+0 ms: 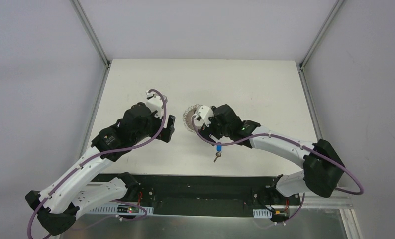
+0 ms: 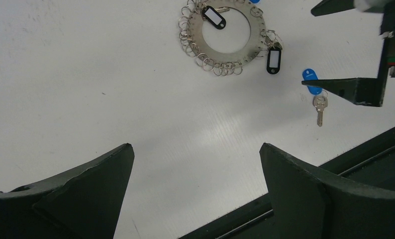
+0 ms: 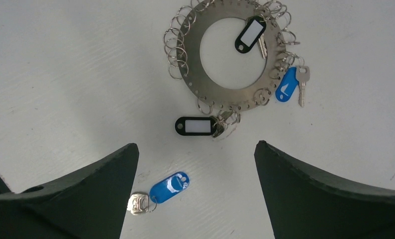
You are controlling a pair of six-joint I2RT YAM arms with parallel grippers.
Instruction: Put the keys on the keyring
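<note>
The keyring (image 3: 230,92) is a flat silvery ring edged with small wire loops, lying on the white table; it also shows in the left wrist view (image 2: 205,47) and the top view (image 1: 188,117). On it hang a black-tagged key (image 3: 250,34), a second black tag (image 3: 195,126) and a blue-tagged key (image 3: 287,85). A loose blue-tagged key (image 3: 168,187) lies on the table between my right gripper's open fingers, near the left one; it shows too in the top view (image 1: 218,148) and the left wrist view (image 2: 311,82). My right gripper (image 3: 193,194) is open and empty. My left gripper (image 2: 195,194) is open and empty, left of the ring.
The black front edge of the table (image 2: 364,154) runs close below the loose key. Aluminium frame posts (image 1: 91,35) stand at the back corners. The right arm's purple cable (image 1: 235,142) loops over the table near the loose key.
</note>
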